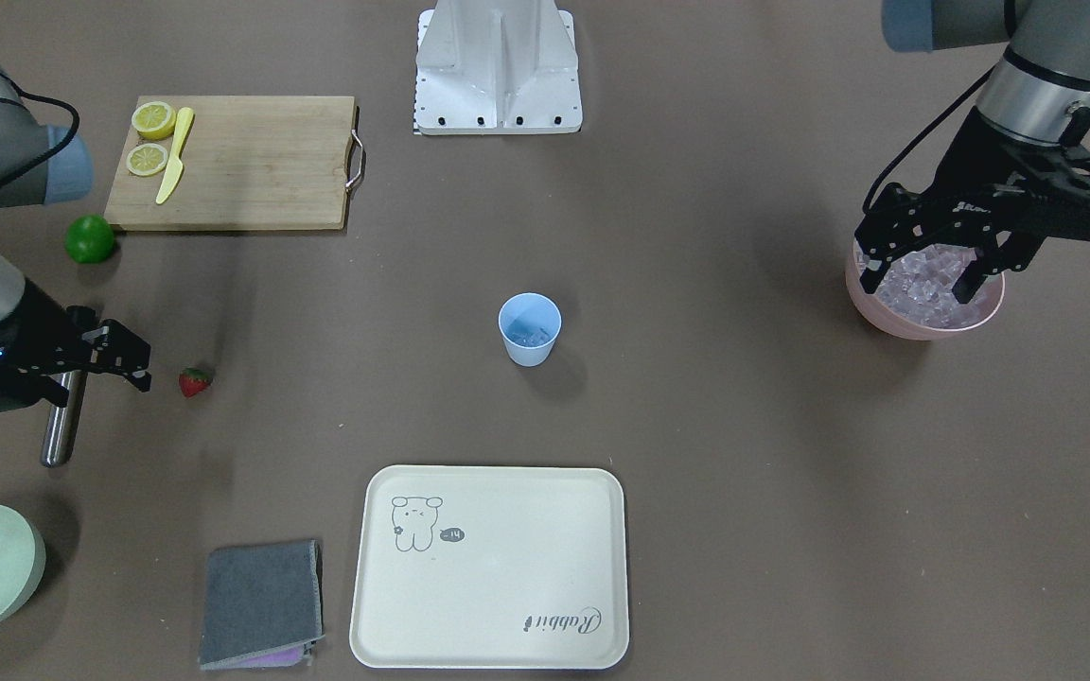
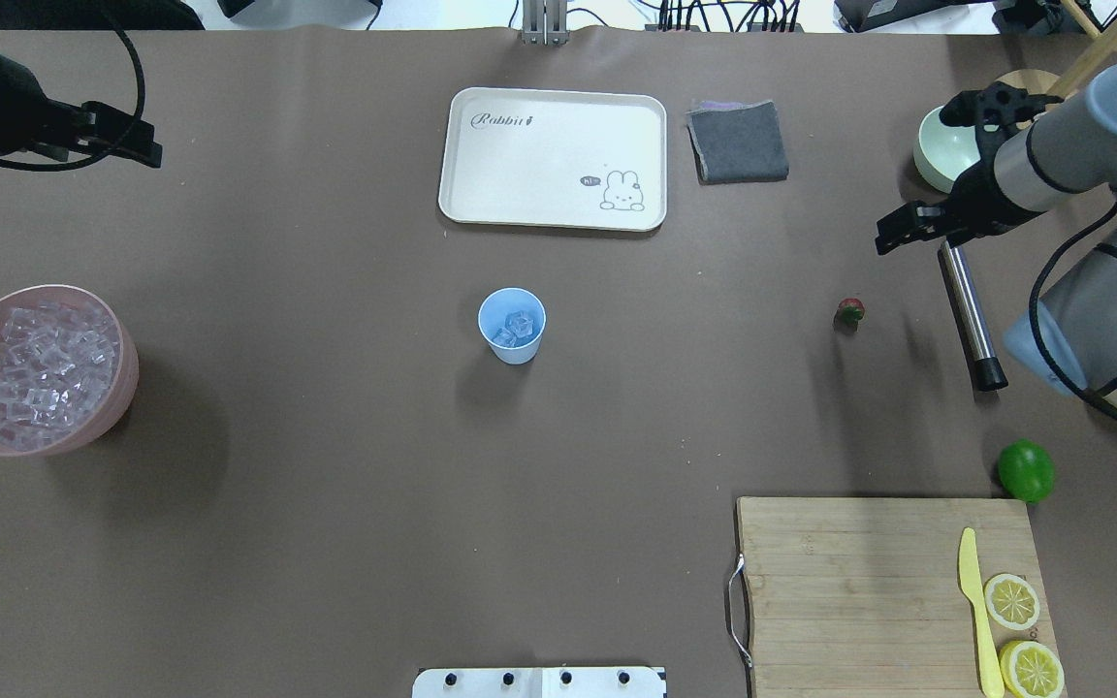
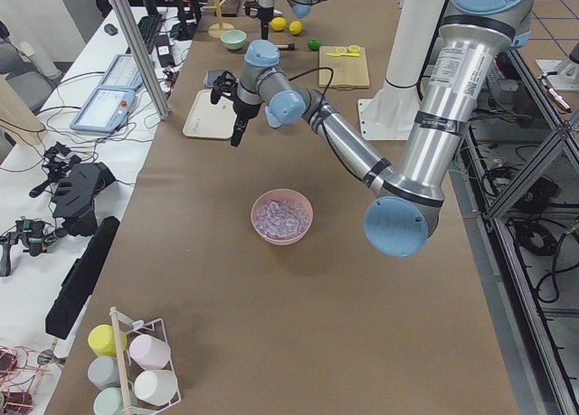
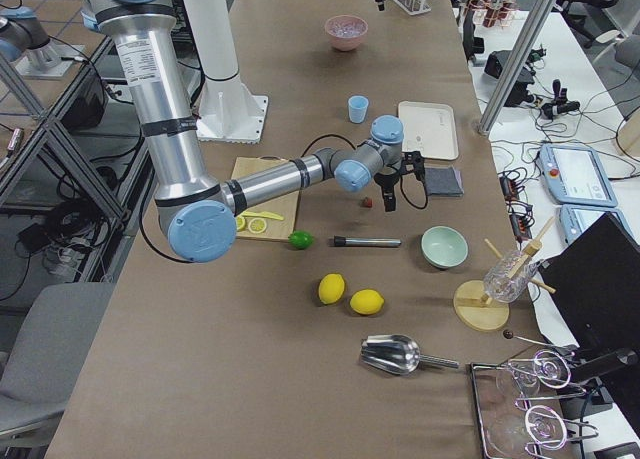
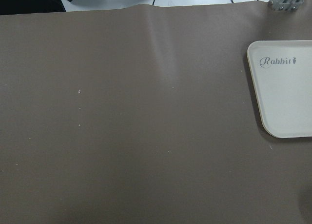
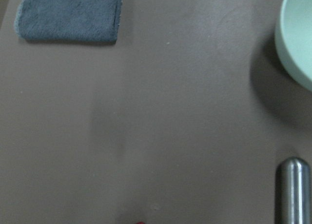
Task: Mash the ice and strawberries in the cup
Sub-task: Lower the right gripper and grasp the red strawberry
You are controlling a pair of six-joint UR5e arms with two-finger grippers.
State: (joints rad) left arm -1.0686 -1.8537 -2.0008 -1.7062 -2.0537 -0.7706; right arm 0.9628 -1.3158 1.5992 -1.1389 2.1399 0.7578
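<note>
Site: robotics lab | Evidence: teach pendants (image 3: 98, 108) on side bench, aluminium frame post (image 3: 136, 44), trailing cables (image 2: 723, 12), paper-covered table (image 2: 326, 485).

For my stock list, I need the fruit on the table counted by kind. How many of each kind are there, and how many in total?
Whole lemons: 2
Cut lemon pieces: 2
Lime: 1
Strawberry: 1
Total: 6
</note>
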